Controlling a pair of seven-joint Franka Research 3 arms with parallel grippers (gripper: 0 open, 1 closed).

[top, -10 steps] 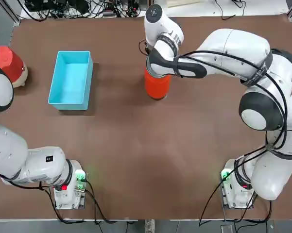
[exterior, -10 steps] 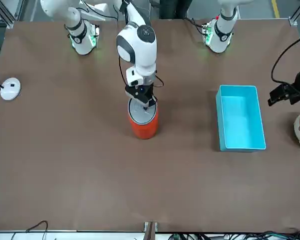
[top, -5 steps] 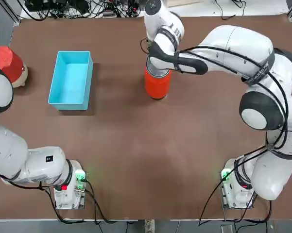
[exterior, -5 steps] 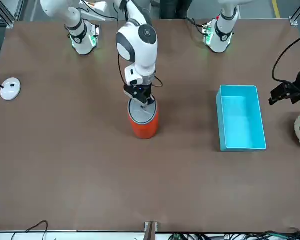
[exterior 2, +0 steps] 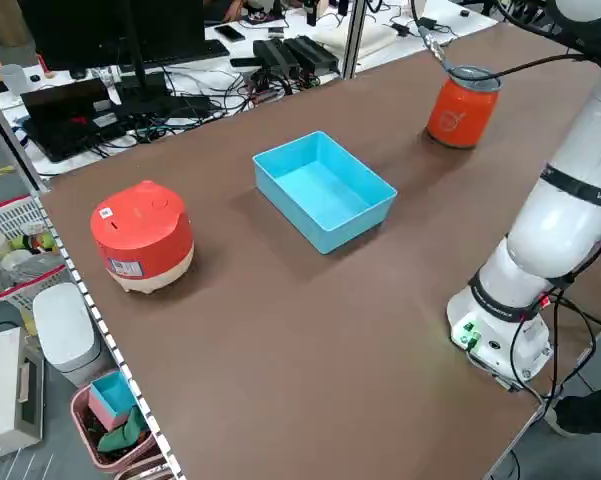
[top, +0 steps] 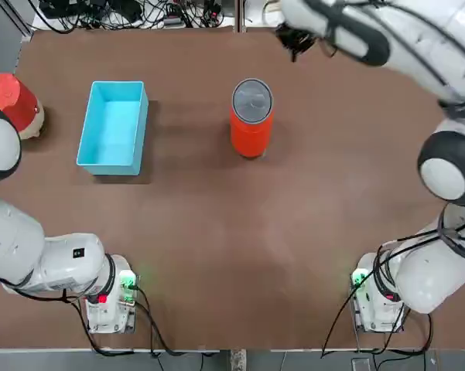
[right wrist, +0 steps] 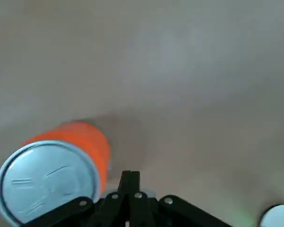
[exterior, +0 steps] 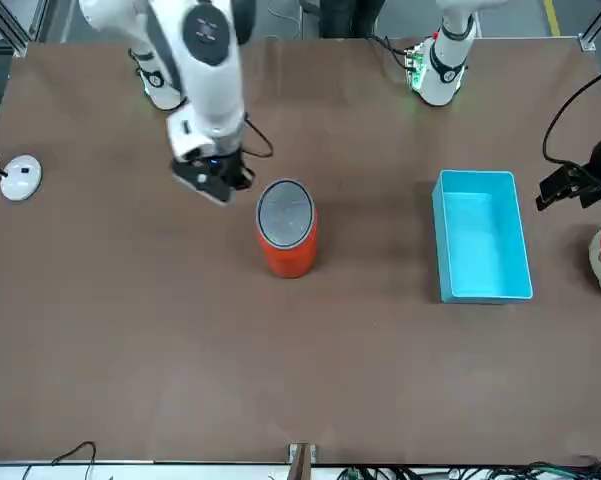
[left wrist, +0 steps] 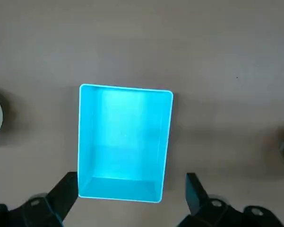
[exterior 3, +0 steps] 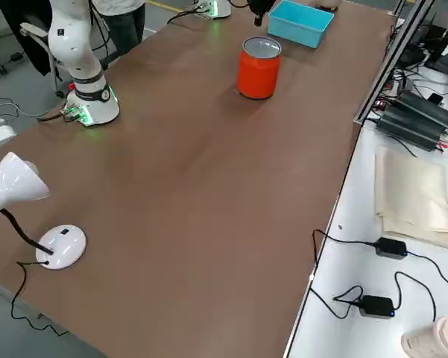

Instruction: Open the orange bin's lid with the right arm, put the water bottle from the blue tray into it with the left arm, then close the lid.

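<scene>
The orange bin [top: 251, 135] stands upright mid-table with its grey lid [top: 252, 100] flat on top, also seen from the front as the lid [exterior: 285, 209]. My right gripper [exterior: 216, 181] is shut on nothing and hangs beside the bin, clear of it; in the right wrist view the fingers [right wrist: 130, 178] are pressed together next to the bin [right wrist: 85, 139]. The blue tray [top: 90, 127] holds nothing; no water bottle shows in any view. My left gripper [left wrist: 131, 178] hangs open high above the tray [left wrist: 85, 142] and appears from the front as a dark gripper [exterior: 576, 186].
A red dome-shaped object [top: 12, 100] with a pale base sits at the robot's left of the tray. A white lamp with a round base [exterior: 20, 178] stands at the table's right-hand edge. Cables and electronics [exterior 2: 280, 55] line the far side beyond the table.
My right gripper has lifted off the lid and swung away towards the robot's right and the far edge. The lid stays shut on the bin. The left arm has not moved.
</scene>
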